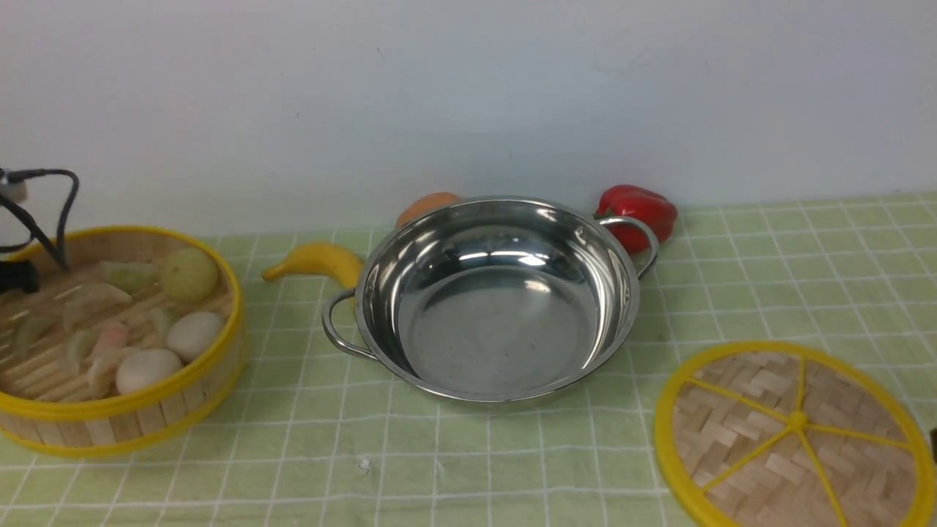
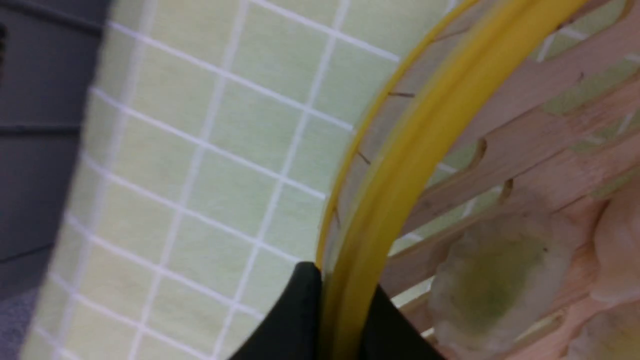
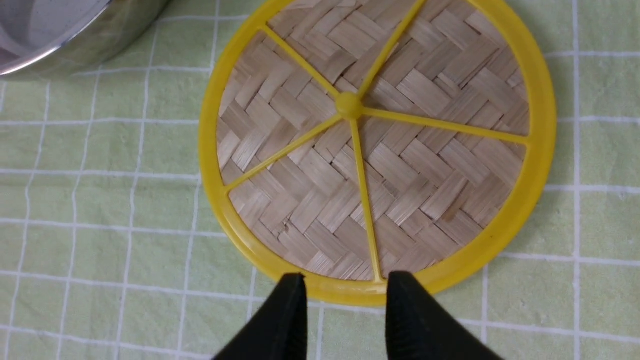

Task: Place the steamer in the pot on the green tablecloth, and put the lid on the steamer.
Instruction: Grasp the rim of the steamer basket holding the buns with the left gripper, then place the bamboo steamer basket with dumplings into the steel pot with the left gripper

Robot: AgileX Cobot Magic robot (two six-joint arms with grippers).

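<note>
My left gripper (image 2: 345,320) pinches the steamer (image 1: 146,419) by its rim, left of the pot (image 1: 498,322); right of it, my right gripper (image 3: 345,300) gapes over the lid (image 3: 400,165).

green tablecloth (image 1: 468,468), pot (image 1: 498,329), steamer (image 1: 146,419), lid (image 1: 794,432), banana (image 1: 315,261), pepper (image 1: 644,208)

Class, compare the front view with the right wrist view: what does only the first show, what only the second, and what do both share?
Only the front view: the steamer, a banana, a red pepper and the pot as a whole. Only the right wrist view: the right end effector, jaws open, at the rim of the lid. Both: the lid, part of the pot, the green tablecloth.
</note>
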